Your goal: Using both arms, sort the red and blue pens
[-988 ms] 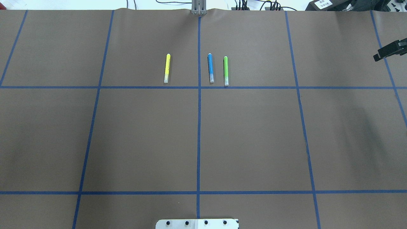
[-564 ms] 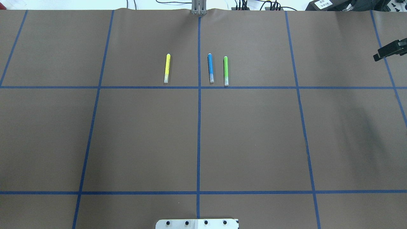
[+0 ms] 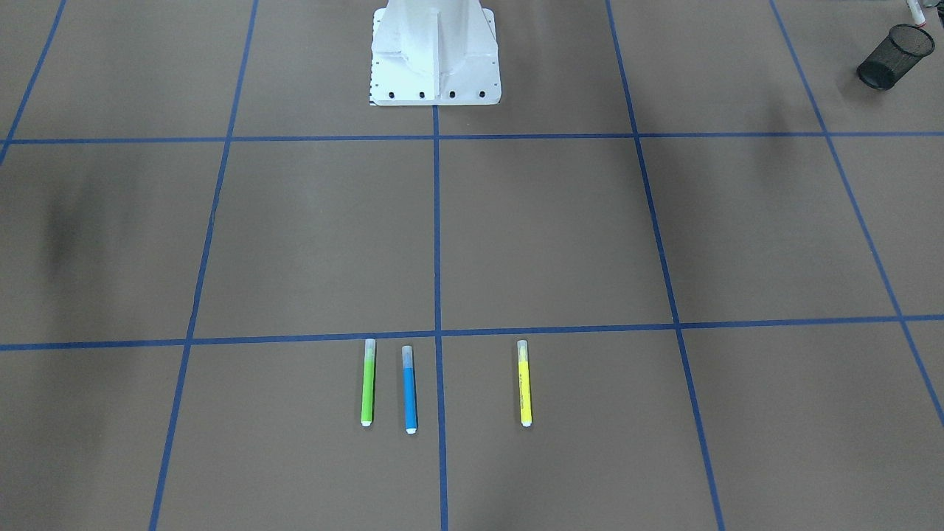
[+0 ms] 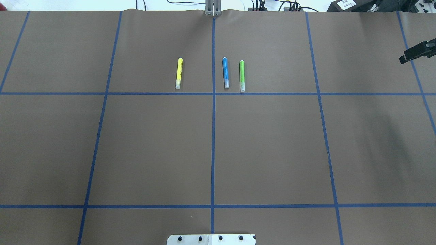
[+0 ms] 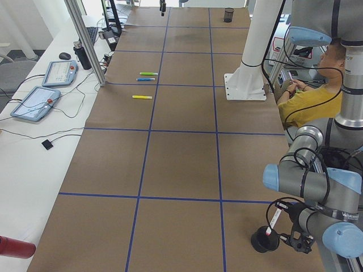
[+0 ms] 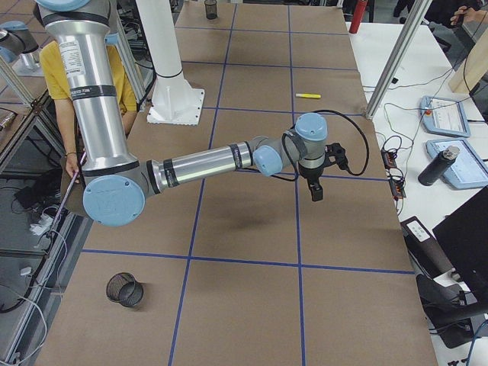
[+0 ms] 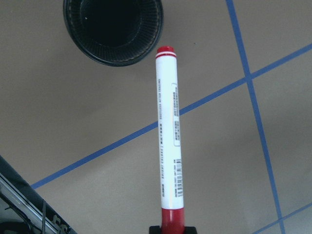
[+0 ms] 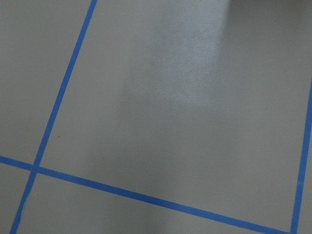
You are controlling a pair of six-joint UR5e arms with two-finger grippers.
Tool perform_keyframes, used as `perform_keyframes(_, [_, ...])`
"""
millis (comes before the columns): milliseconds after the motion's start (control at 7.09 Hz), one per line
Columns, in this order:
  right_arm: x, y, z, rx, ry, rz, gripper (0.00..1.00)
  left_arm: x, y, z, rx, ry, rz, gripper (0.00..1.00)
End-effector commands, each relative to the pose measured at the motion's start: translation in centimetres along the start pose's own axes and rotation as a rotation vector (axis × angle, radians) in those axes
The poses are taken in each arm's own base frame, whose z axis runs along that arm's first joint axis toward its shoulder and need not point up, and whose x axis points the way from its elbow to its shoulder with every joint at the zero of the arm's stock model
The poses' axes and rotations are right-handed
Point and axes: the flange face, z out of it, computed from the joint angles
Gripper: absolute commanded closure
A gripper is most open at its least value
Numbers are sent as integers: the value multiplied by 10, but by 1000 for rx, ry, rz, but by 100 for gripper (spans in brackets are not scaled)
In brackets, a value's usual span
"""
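Note:
My left gripper (image 7: 172,228) is shut on the red cap of the red pen (image 7: 169,131), a white barrel hanging tip-down just beside the mouth of a black mesh cup (image 7: 113,29). The exterior left view shows this pen (image 5: 274,219) over the cup (image 5: 264,241) at the near table corner. The blue pen (image 4: 225,73) lies in the far middle of the table, just right of the centre line. My right gripper (image 4: 414,54) hovers at the right edge, far from the pens, with nothing seen in it. I cannot tell whether it is open or shut.
A green marker (image 4: 242,76) lies next to the blue pen and a yellow marker (image 4: 178,73) left of the centre line. A second mesh cup (image 6: 124,290) stands on my right side. A person (image 5: 306,96) sits behind the robot base (image 3: 435,51).
The right gripper has shifted slightly toward the far edge in the overhead view. The markers on the table have not moved.

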Motion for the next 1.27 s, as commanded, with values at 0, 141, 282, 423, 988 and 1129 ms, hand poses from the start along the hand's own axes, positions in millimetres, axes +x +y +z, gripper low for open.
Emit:
perform_keyframes(0, [-2, -1, -1, 2, -1, -4, 0, -16, -28, 11, -57, 14, -45, 100])
perform_keyframes(141, [-2, -1, -1, 3, 0, -5, 0, -23, -32, 19, -78, 18, -60, 100])
perform_keyframes(282, [-2, -1, -1, 4, 0, -6, 0, -28, -37, 25, -97, 22, -74, 100])
perform_keyframes(423, [-2, -1, -1, 4, 0, -6, 0, -29, -47, 22, -105, 23, -82, 100])
perform_keyframes(988, [-4, -2, -3, 9, -1, -10, 0, -27, -66, 15, -112, 26, -86, 1])
perform_keyframes(1129, [-4, -2, -2, 8, -1, -9, 0, -25, -66, 12, -108, 23, -82, 0])
